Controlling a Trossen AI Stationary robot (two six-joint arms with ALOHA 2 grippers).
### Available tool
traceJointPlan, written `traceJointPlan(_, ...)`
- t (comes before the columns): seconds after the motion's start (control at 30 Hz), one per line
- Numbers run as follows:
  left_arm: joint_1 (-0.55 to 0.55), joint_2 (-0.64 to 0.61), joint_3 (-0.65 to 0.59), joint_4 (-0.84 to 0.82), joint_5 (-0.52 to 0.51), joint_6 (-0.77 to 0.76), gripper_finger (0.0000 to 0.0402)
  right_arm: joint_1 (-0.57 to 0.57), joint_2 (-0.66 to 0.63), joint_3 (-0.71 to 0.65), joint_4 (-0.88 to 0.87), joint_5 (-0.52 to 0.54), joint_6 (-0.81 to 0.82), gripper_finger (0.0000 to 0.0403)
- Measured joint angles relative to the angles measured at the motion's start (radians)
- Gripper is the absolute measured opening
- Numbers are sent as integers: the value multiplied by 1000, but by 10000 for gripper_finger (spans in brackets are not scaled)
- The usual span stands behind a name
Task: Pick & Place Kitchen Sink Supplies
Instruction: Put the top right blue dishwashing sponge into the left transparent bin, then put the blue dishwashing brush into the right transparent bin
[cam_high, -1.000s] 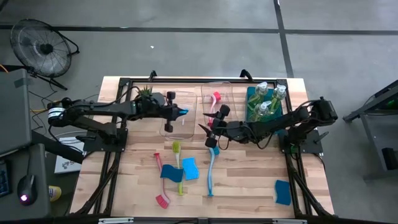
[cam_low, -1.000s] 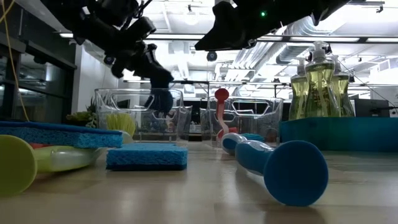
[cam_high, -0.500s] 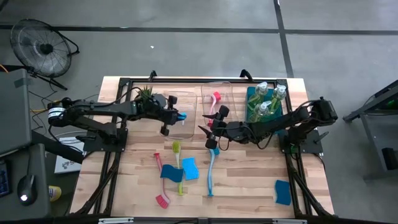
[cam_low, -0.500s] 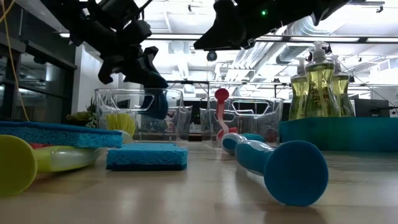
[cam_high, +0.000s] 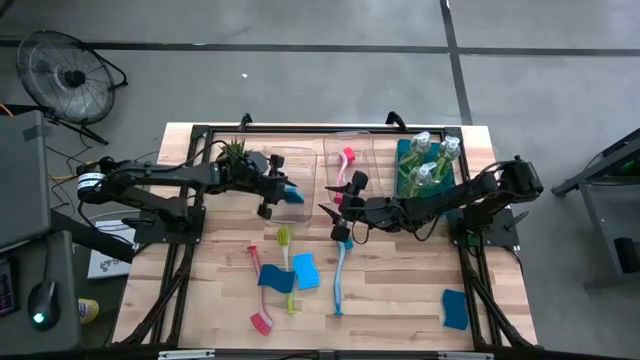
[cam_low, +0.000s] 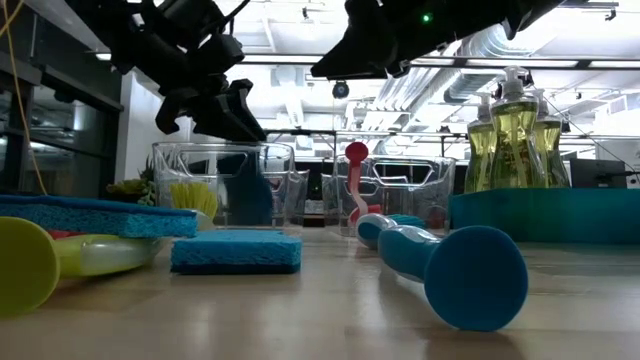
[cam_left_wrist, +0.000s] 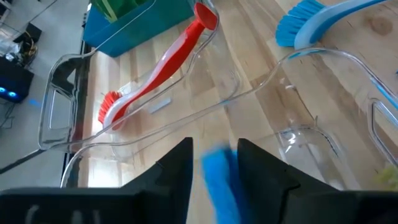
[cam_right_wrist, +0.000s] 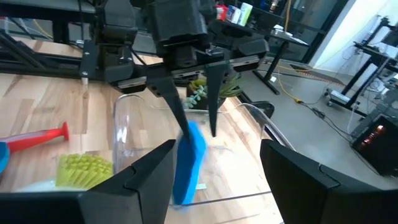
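Over the left clear bin (cam_high: 288, 180), at about 11 o'clock from table centre, the left gripper (cam_high: 277, 188) has its fingers parted, and a blue sponge (cam_right_wrist: 188, 163) drops free between them into the bin. At centre, the right gripper (cam_high: 338, 215) hovers with fingers apart and empty, high above a teal brush (cam_high: 341, 272). One red brush (cam_left_wrist: 155, 73) lies in the neighbouring clear bin (cam_high: 348, 168); three soap bottles (cam_high: 428, 163) stand in the teal bin (cam_high: 402, 165) at 2 o'clock. By my reckoning, roughly half remains: yellow-green brush (cam_high: 286, 268), another red brush (cam_high: 256, 290), three sponges on the table.
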Motion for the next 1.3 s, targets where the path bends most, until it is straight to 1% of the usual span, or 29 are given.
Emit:
traceJointPlan(0.27, 0, 0, 0, 0, -11, -37, 144, 10, 0, 0, 0, -14, 5, 227)
traceJointPlan(0.37, 0, -4, 13, -2, -6, -45, 152, 18, -16, 0, -21, -29, 53, 228)
traceJointPlan(0.5, 0, -31, 38, 1, 47, -44, 155, 18, -75, 0, -141, -121, 95, 227)
traceJointPlan(0.6, 0, -82, 44, 2, 53, -49, 156, 17, -119, 0, -252, -194, 152, 222)
traceJointPlan(0.77, -2, -176, 43, -28, 50, -52, 156, 17, -177, 0, -379, -314, 378, 213)
traceJointPlan(0.93, -37, -243, 8, -29, 49, -52, 156, 24, -179, 0, -506, -407, 646, 204)
traceJointPlan(1.1, -112, -282, -42, 1, 41, -59, 156, 64, -172, -1, -637, -424, 865, 195)
traceJointPlan(1.23, -181, -306, -62, 0, -6, -64, 156, 101, -166, 0, -705, -400, 1021, 190)
traceJointPlan(1.3, -216, -319, -68, 1, -32, -55, 156, 118, -150, 0, -726, -412, 1093, 189)
